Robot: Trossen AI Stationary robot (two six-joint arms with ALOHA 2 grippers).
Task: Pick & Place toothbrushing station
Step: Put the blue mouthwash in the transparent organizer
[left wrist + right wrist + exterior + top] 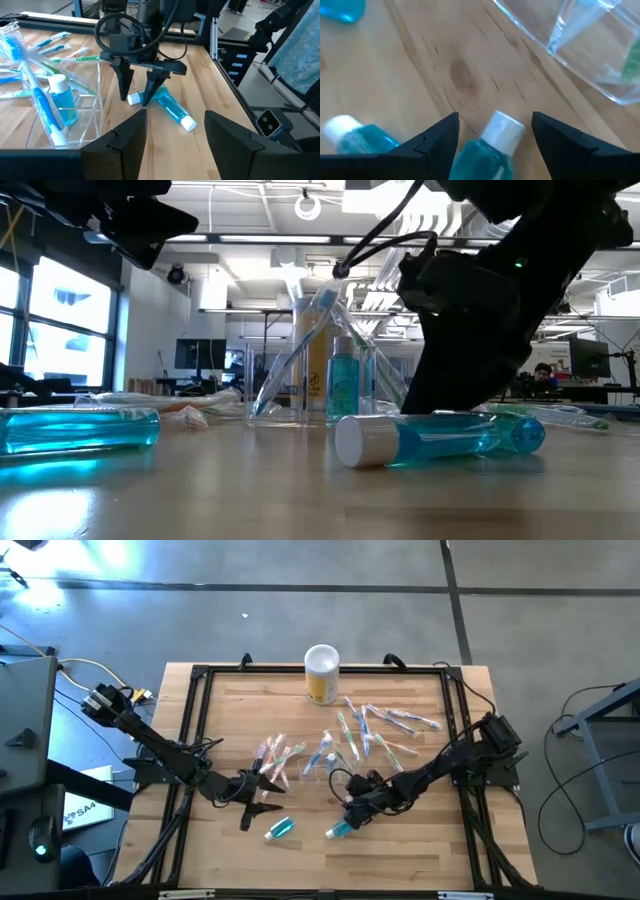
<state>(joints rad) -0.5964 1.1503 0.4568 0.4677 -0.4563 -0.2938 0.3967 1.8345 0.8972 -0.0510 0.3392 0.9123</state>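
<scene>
High view showed our right gripper (345, 823), fingers wide, over a lower-centre toothpaste tube (339, 831); toothbrushes (385, 730) remained scattered.

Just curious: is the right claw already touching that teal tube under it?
Cannot tell. The right wrist view shows the open right claw straddling the teal tube, with gaps beside its cap; contact lower down is hidden.

Counts, top-down view unless noted:
- Teal tubes (281, 829) loose on table: two; second (340, 830) by right arm. Left wrist view shows two crossed there (172, 107), so possibly three.
- One more tube standing in clear holder (62, 100).
- Toothbrushes (400, 720): many, overlapping, exact count unclear.
- Yellow canister (322, 674): one.
- Arms: two.
</scene>
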